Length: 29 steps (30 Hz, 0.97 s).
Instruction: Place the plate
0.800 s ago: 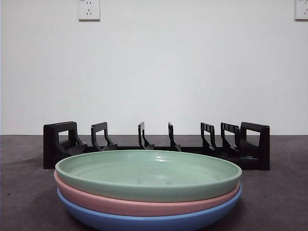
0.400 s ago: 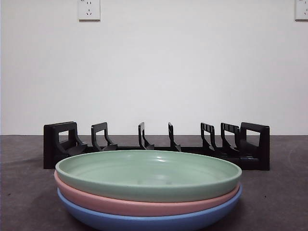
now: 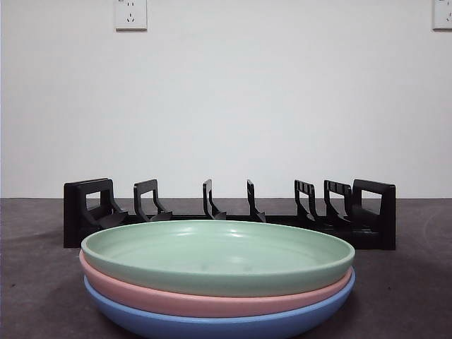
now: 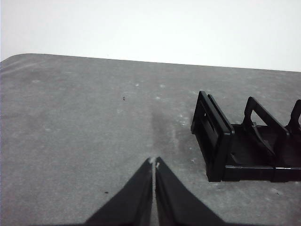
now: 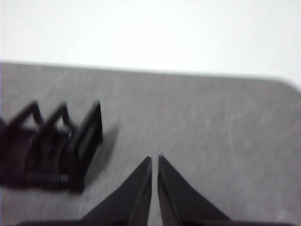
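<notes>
Three plates are stacked near the front of the table: a green plate [image 3: 217,256] on top, a pink plate [image 3: 212,300] under it and a blue plate [image 3: 219,325] at the bottom. Behind them stands a black slotted rack [image 3: 229,212], empty. My left gripper [image 4: 154,163] is shut and holds nothing; it hovers over bare table beside one end of the rack [image 4: 249,141]. My right gripper [image 5: 154,160] is shut and empty too, beside the other end of the rack [image 5: 51,146]. Neither arm shows in the front view.
The grey table [image 3: 409,296] runs back to a white wall with two sockets [image 3: 131,14] high up. Open tabletop lies to either side of the rack [image 4: 84,122].
</notes>
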### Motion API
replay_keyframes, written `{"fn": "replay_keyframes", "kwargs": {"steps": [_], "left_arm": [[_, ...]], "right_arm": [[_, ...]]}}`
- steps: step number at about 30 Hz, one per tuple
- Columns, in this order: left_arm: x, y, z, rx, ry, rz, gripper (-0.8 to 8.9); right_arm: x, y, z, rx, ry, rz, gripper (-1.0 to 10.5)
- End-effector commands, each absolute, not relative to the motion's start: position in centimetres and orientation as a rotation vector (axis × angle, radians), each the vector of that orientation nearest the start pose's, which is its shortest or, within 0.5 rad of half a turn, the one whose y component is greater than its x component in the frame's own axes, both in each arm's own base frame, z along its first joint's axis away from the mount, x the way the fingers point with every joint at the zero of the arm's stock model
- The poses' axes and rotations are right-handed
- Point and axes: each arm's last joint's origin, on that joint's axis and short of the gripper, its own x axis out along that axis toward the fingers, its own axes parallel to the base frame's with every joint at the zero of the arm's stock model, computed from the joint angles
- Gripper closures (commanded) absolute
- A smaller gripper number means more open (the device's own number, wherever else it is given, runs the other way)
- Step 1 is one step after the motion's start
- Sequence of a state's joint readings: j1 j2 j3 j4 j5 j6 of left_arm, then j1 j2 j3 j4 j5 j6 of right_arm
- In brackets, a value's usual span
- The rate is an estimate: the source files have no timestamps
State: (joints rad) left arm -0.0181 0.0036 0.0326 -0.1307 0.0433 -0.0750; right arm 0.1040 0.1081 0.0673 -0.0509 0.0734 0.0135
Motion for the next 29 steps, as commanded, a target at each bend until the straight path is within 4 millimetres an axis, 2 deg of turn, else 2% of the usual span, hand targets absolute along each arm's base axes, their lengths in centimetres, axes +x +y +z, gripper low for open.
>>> {"fn": "replay_keyframes", "kwargs": {"steps": [1,29], "left_arm": [[9.65,-0.31,15.62,-0.085,0.112,-0.059,8.07],[9.65,-0.31,15.68,-0.085,0.105,-0.060,8.07]], "right_arm": [[9.72,0.76,16.50,0.073,0.029,0.029,9.3],[9.71,-0.13,16.23,0.050,0.042,-0.051,9.3]]}}
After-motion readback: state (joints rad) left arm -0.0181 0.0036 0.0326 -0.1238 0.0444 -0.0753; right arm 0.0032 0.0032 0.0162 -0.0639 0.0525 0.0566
